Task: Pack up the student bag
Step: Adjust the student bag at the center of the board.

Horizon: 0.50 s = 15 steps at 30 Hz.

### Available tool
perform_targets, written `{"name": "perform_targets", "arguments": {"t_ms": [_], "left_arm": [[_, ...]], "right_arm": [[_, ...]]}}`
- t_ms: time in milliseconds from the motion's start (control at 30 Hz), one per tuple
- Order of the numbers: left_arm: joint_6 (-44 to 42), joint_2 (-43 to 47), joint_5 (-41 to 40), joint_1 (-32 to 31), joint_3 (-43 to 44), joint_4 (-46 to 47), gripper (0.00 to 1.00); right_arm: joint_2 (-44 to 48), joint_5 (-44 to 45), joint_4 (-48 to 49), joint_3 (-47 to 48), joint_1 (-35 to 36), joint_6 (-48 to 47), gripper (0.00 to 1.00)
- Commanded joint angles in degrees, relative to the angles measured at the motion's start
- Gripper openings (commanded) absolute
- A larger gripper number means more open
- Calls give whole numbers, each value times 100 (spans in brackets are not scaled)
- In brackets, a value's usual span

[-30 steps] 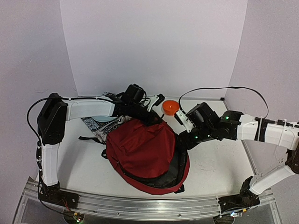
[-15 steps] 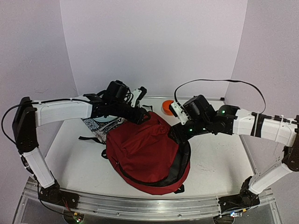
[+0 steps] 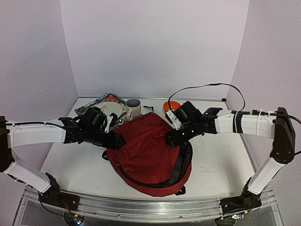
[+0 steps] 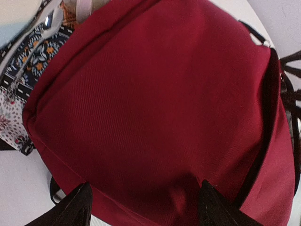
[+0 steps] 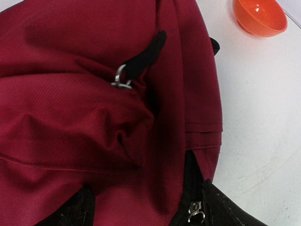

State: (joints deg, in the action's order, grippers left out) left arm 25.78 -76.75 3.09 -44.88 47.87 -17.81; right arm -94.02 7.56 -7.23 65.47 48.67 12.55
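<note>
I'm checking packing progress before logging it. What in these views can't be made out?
- Inside of the dark red fabric backpack: every view shows only its outer fabric.
- Round orange plastic bowl: cut by the top edge in the right wrist view; partly behind the right arm from above.
- Patterned dark-blue cloth: cut by the left wrist view's left edge, partly hidden by the backpack.
- Pale cylindrical cup: too small from above to see contents.

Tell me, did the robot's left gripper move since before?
Yes. The left black two-finger gripper pulled away from the orange plastic bowl, leftward and toward the arm bases, to the left edge of the large dark red fabric backpack.
</note>
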Motion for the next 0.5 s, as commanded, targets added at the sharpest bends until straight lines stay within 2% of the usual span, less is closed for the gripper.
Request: {"name": "perform_targets", "arguments": {"t_ms": [0, 233, 467], "left_arm": [[302, -280, 965, 15, -116, 696, 76], [745, -1011, 2534, -90, 19, 2042, 67], [1019, -1421, 2762, -358, 552, 2699, 66]], "right_arm": [[-269, 360, -51, 278, -275, -219, 78], [-685, 630, -42, 756, -767, -637, 78], [-1222, 724, -33, 1761, -1246, -1198, 78]]}}
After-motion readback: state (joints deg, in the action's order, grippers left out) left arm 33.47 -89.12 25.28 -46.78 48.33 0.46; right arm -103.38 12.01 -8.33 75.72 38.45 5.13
